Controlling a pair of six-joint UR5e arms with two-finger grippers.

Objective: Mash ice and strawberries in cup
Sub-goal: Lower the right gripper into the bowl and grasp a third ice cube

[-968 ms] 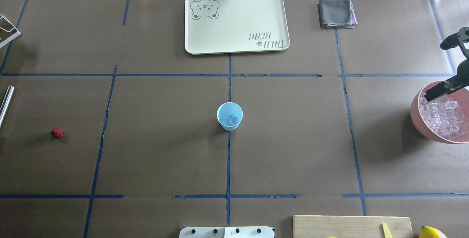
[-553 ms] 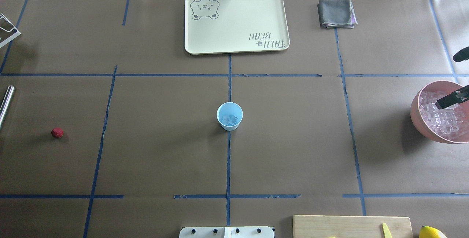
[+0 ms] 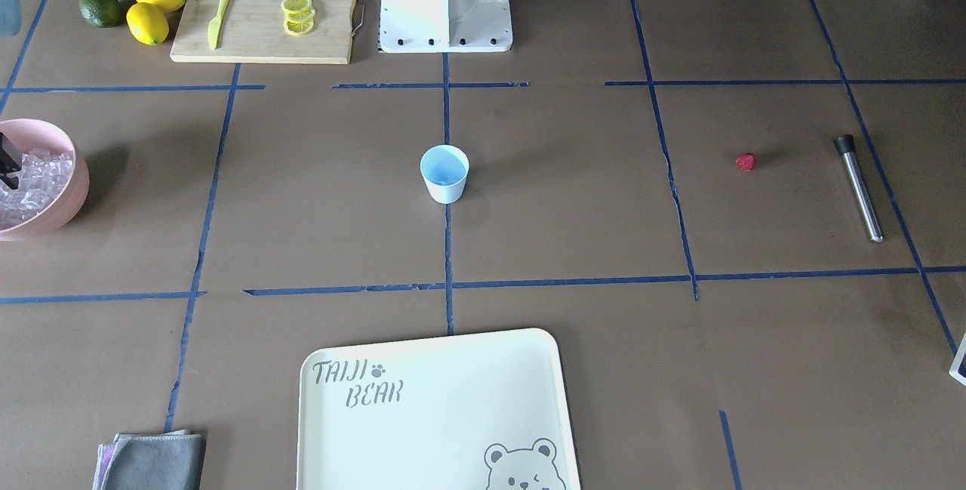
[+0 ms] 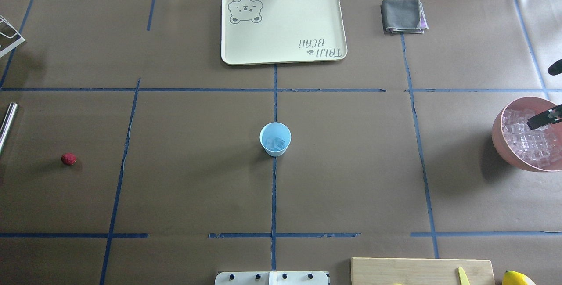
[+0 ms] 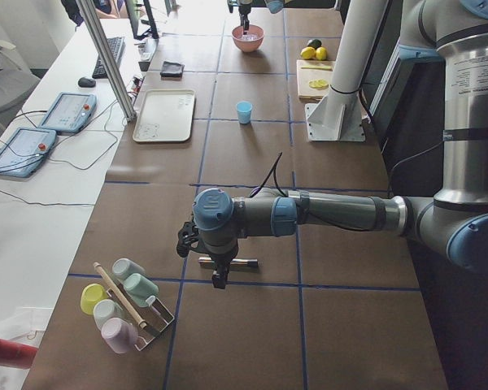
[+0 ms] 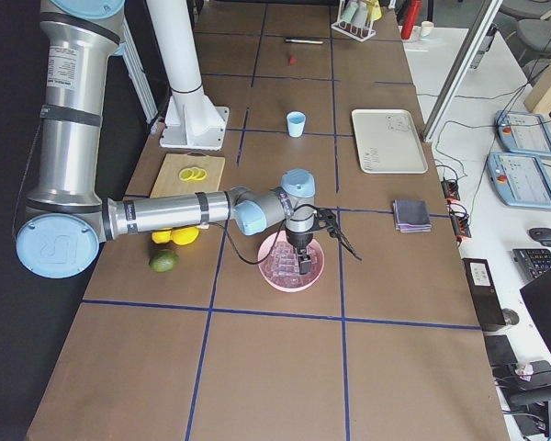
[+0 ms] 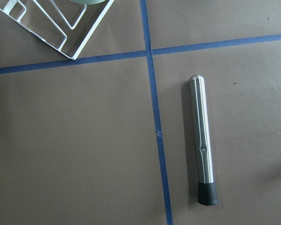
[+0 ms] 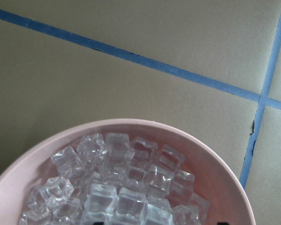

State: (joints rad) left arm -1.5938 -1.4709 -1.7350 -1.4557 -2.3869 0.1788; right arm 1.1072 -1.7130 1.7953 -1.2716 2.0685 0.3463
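So far: few ice (image 4: 275, 143) cubes in cup (image 4: 275, 139), mid-bench. Strawberry (image 4: 68, 159) not in, lies by left edge near muddler (image 7: 202, 140). My right pincer (image 4: 539, 98) wide over pink bowl (image 4: 498, 143) at right edge. My left pincer (image 5: 219, 275) above muddler, spread wide. Mashing not begun.

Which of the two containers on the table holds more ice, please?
The pink bowl on the robot's right, heaped with cubes; the blue cup at the centre holds only a few.
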